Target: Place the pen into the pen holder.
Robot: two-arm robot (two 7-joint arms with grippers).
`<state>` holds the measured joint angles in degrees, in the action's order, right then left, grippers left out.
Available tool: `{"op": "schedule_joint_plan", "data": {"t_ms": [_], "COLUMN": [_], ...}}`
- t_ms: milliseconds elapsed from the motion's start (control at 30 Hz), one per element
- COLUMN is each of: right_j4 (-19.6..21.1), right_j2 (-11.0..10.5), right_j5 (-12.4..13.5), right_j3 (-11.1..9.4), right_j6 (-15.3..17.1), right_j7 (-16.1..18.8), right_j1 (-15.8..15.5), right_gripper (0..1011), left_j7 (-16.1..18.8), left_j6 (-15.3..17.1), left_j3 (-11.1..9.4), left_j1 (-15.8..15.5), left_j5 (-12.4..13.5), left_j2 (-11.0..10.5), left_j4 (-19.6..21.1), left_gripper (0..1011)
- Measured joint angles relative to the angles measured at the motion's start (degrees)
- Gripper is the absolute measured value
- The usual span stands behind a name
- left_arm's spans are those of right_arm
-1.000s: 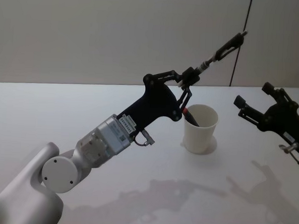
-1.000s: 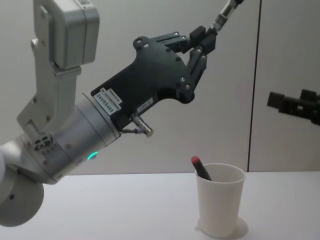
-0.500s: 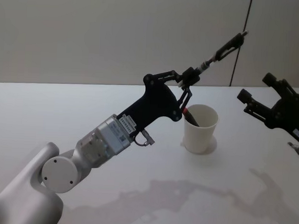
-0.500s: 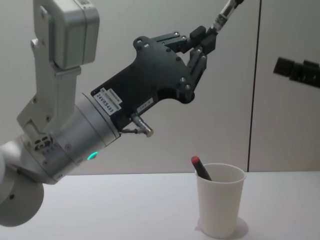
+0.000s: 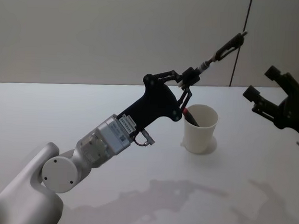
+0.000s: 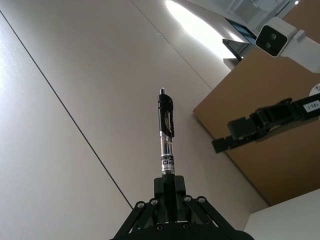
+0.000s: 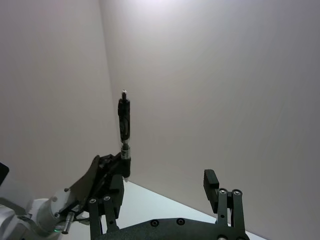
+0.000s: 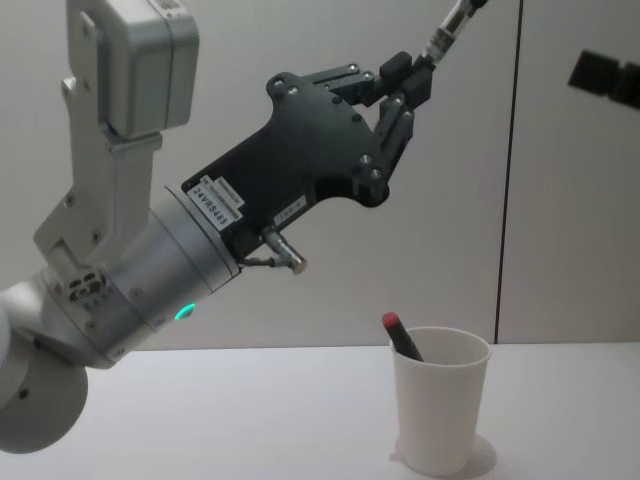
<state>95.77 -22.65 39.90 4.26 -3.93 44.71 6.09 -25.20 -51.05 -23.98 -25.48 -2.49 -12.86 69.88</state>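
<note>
While the pen (image 5: 222, 48) sits clamped by its lower end in the left pincer (image 5: 188, 78), it points up and away above the pen holder (image 5: 200, 129) — light, stiff, slick-barrelled. Right pincer (image 5: 274, 100) hangs open, well aside over the bench (image 5: 50, 112).

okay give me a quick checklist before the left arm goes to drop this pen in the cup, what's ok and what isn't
1. Pen held: ok. The left gripper is shut on the pen, which sticks up and out past its fingers.
2. Pen holder upright on the table: ok.
3. Room in the holder: ok, though a red-tipped pen already leans inside against the rim.
4. Pen aimed at the opening: not ok. It points up and away, not down toward the cup.
5. Right gripper out of the way: ok. It is open, off to the right of the cup.
6. Which pen end faces the cup: the writing tip, in the grip.
</note>
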Motion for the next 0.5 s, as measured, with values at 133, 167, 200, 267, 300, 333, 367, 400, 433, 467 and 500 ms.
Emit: {"op": "schedule_joint_plan", "data": {"t_ms": [133,167,200,267,300,333,367,400,433,467,500], "right_j4": [0.6,0.7,0.8,1.1,1.2,1.4,1.5,1.6,1.8,2.0,2.1], "right_j2": [-0.3,-0.4,-0.4,-0.5,-0.6,-0.6,-0.6,-0.6,-0.6,-0.6,-0.5], "right_j5": [1.6,1.8,2.0,2.5,2.6,2.9,3.0,3.1,3.1,3.2,3.3], "right_j3": [-0.1,-0.1,-0.1,-0.1,-0.1,-0.1,0.0,0.0,0.0,0.1,0.2], "right_j6": [0.0,0.0,0.0,0.0,0.0,0.1,0.1,0.1,0.2,0.3,0.3], "right_j7": [1.2,1.3,1.4,1.6,1.6,1.6,1.6,1.6,1.5,1.3,1.2], "right_j1": [-0.1,-0.1,-0.1,-0.2,-0.2,-0.2,-0.2,-0.2,-0.2,-0.2,-0.2], "right_gripper": [1001,1002,1002,1002,1001,1002,1001,1002,1001,1001,1001], "left_j7": [0.0,0.0,0.0,0.0,0.0,0.0,0.0,0.0,0.0,0.0,0.0], "left_j6": [0.0,0.0,0.0,0.0,0.0,0.0,0.0,0.0,0.0,0.0,0.0], "left_j3": [0.0,0.0,0.0,0.0,0.0,0.0,0.0,0.0,0.0,0.0,0.0], "left_j1": [0.0,0.0,0.0,0.0,0.0,0.0,0.0,0.0,0.0,0.0,0.0], "left_j5": [0.0,0.0,0.0,0.0,0.0,0.0,0.0,0.0,0.0,0.0,0.0], "left_j2": [0.0,0.0,0.0,0.0,0.0,0.0,0.0,0.0,0.0,0.0,0.0], "left_j4": [0.0,0.0,0.0,0.0,0.0,0.0,0.0,0.0,0.0,0.0,0.0], "left_gripper": [126,125,125,125,125,126,126,126,125,126,126]}}
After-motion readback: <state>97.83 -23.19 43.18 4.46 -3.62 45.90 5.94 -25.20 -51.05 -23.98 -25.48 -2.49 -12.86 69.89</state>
